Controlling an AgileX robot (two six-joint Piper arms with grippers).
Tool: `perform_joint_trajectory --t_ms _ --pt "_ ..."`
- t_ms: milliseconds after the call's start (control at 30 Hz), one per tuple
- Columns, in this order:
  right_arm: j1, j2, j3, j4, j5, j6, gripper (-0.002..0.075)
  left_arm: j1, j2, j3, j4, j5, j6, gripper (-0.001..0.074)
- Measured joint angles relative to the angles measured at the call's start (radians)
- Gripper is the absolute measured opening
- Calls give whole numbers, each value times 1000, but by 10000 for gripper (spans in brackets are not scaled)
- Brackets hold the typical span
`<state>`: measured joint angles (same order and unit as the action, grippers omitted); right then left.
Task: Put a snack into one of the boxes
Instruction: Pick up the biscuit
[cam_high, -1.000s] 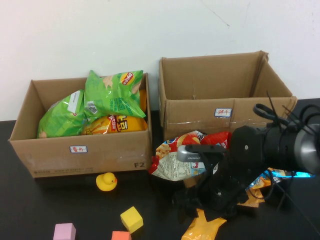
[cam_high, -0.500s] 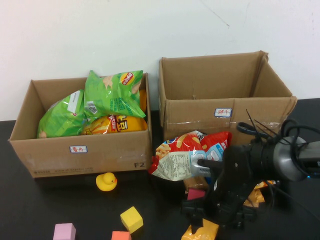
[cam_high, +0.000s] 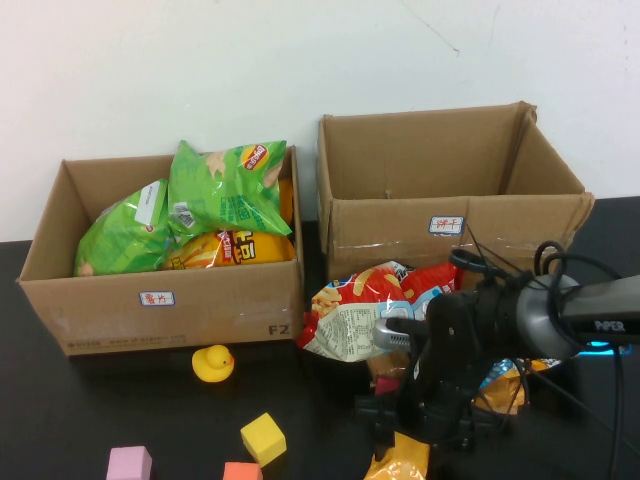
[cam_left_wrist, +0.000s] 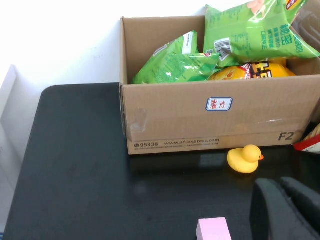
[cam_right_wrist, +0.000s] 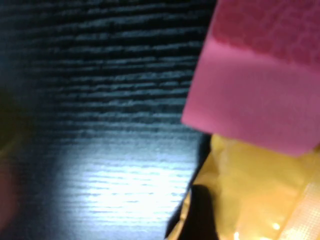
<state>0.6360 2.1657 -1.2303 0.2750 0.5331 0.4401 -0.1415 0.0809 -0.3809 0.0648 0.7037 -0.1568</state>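
While the left gripper (cam_left_wrist: 287, 210) idles at 7 o'clock, the right gripper (cam_high: 425, 425), jaws unreadable, should pinch the orange packet (cam_high: 400, 458) squarely

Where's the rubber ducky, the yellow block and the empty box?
Rubber duck (cam_high: 213, 363), high view, on its body.
Yellow block (cam_high: 263, 438), high view, on its top face.
Empty cardboard box (cam_high: 400, 235), high view, on its front wall.

Lab bench; labelled boxes (cam_high: 160, 290)
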Motion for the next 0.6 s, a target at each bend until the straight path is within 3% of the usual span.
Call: perform_joint_trajectory --t_ms 133,267,600 --pt "0 12 -8 0 4 -3 484 0 0 0 0 0 0 -1" --pt "0 16 -11 7 15 -62 337 0 0 0 0 0 0 -1" --pt "49 -153 16 11 178 -313 335 0 0 0 2 0 0 -1"
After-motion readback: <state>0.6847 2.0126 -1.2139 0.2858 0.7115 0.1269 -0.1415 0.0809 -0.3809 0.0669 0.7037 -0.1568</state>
